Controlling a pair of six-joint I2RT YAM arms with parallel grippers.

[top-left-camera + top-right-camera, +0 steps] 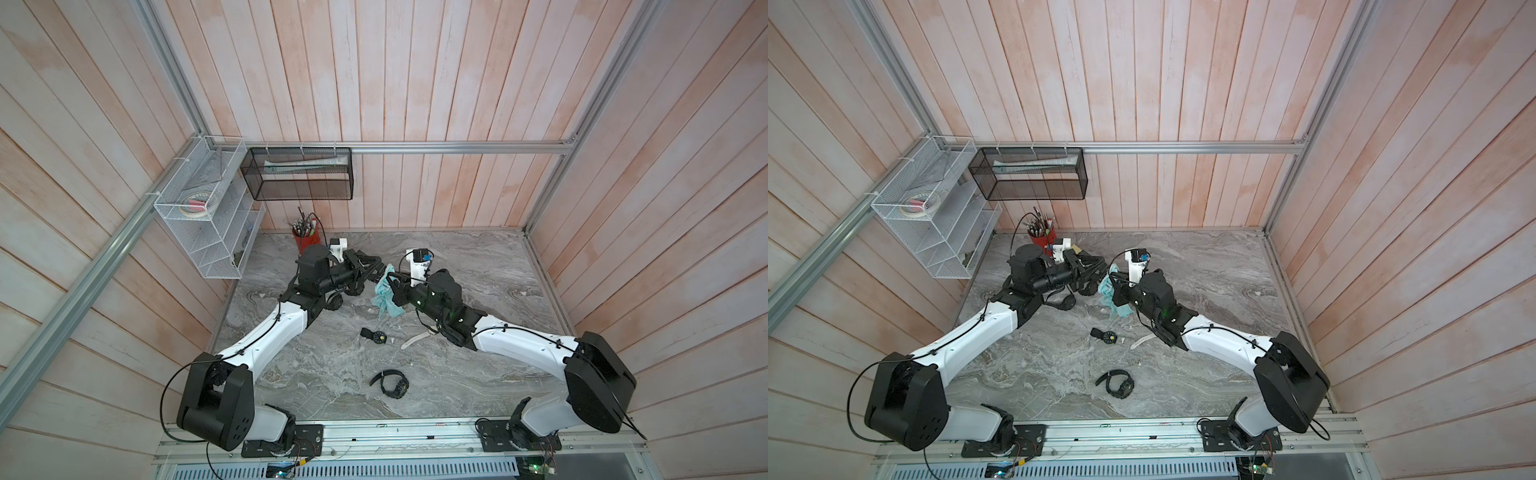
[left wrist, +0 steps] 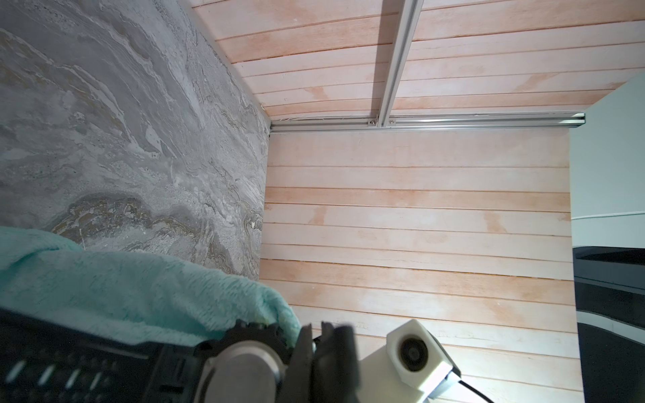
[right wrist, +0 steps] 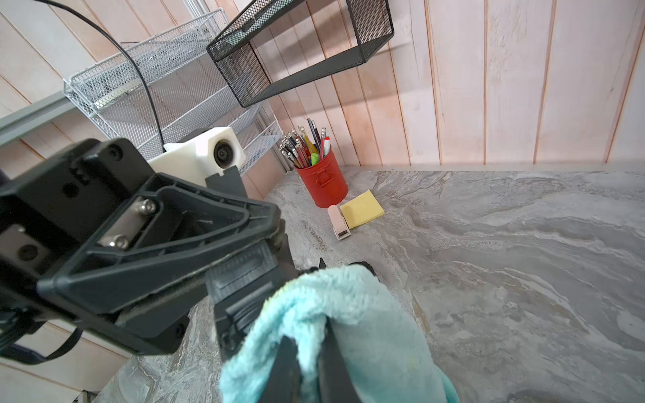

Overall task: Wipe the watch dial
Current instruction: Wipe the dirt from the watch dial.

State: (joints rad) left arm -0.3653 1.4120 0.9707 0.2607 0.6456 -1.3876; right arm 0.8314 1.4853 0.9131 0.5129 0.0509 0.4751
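- The one teal cloth [image 3: 366, 314] is clamped between the closed fingers of the right gripper [image 3: 309, 345], and its loose end hangs down.
- The cloth lies over the dial side of one black watch [image 2: 244, 363]. The dial is hidden, and the watch's steel back faces the left wrist view.
- The left gripper [image 2: 319, 331] is pinched tight on that watch's black strap, over the back half of the worktop [image 1: 478, 374], about midway between its side edges.
- Two more watches lie free: a black-dialled watch [image 1: 377, 337] mid-worktop and a buckled black watch [image 1: 390, 383] near the front edge. Their markings are too small to read.
- One white strap [image 1: 415, 340] runs under the right arm.
- In the back-left corner stand one red pen cup [image 3: 323, 181], one yellow sticky pad [image 3: 361, 209] and one pink stapler [image 3: 338, 223].
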